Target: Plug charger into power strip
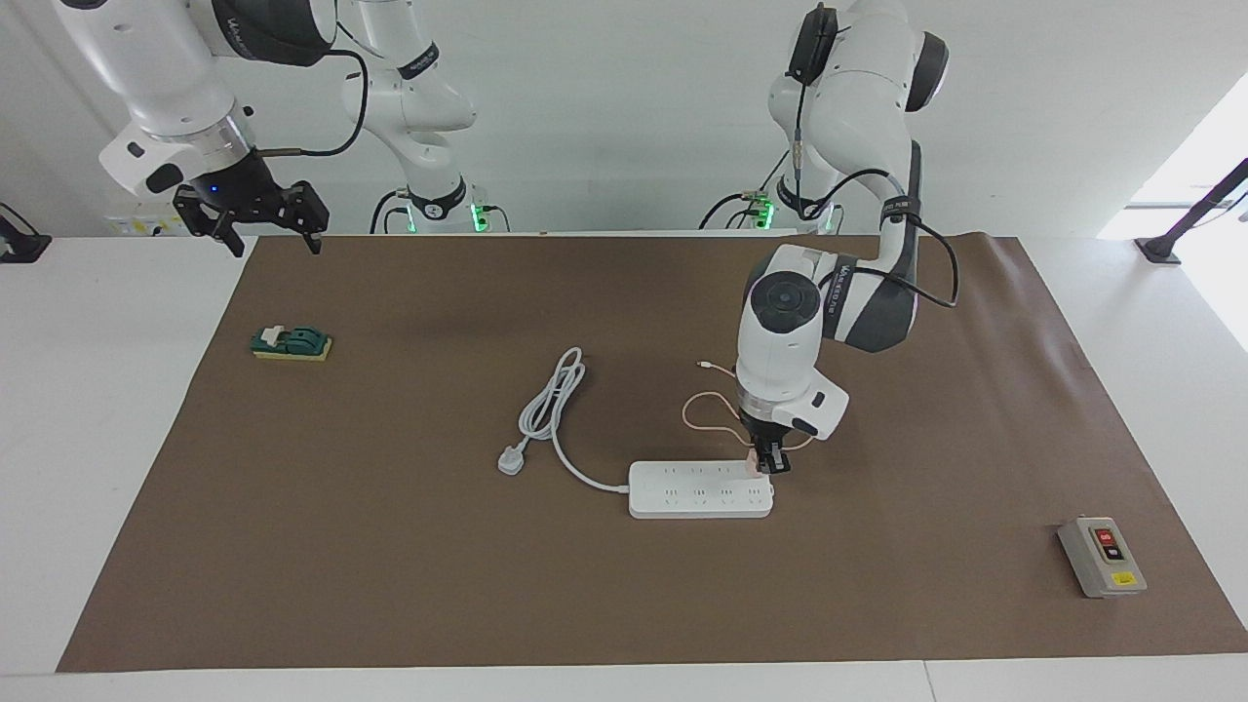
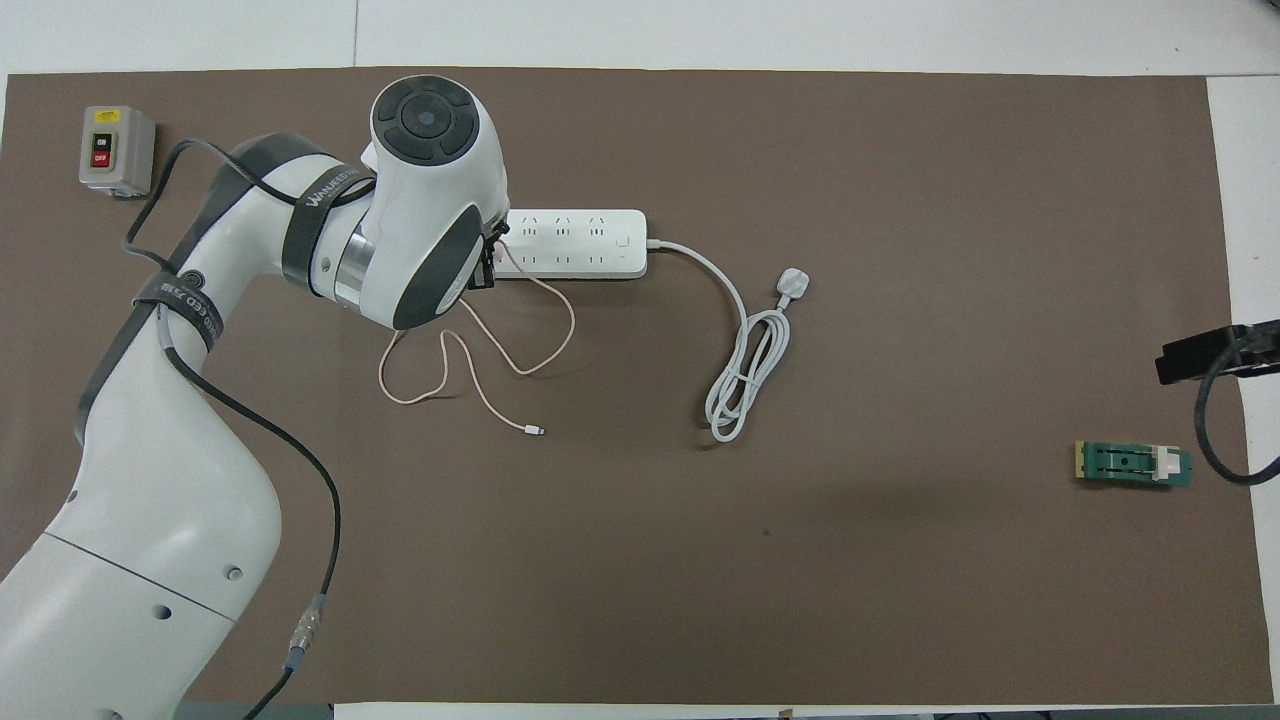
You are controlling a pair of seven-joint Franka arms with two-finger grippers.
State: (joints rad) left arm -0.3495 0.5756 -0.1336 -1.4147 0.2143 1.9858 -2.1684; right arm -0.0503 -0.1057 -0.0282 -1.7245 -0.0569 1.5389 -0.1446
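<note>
The white power strip [image 1: 700,489] lies mid-table; it also shows in the overhead view [image 2: 580,243]. My left gripper [image 1: 770,460] points down at the strip's end toward the left arm's end of the table, shut on the pink charger [image 1: 751,463]. The charger sits low on the strip's edge nearer the robots; I cannot tell if its pins are in a socket. In the overhead view my wrist hides the charger and only the black fingers [image 2: 490,265] show. The pink cable [image 1: 697,414] [image 2: 520,340] loops on the mat to its white connector [image 2: 537,431]. My right gripper [image 1: 275,242] waits open, raised over the mat's side edge.
The strip's thick cord [image 1: 551,400] lies coiled with its three-pin plug [image 1: 510,460] [image 2: 792,286]. A grey button box [image 1: 1102,556] [image 2: 117,150] sits toward the left arm's end. A green switch block [image 1: 291,343] [image 2: 1133,464] sits toward the right arm's end.
</note>
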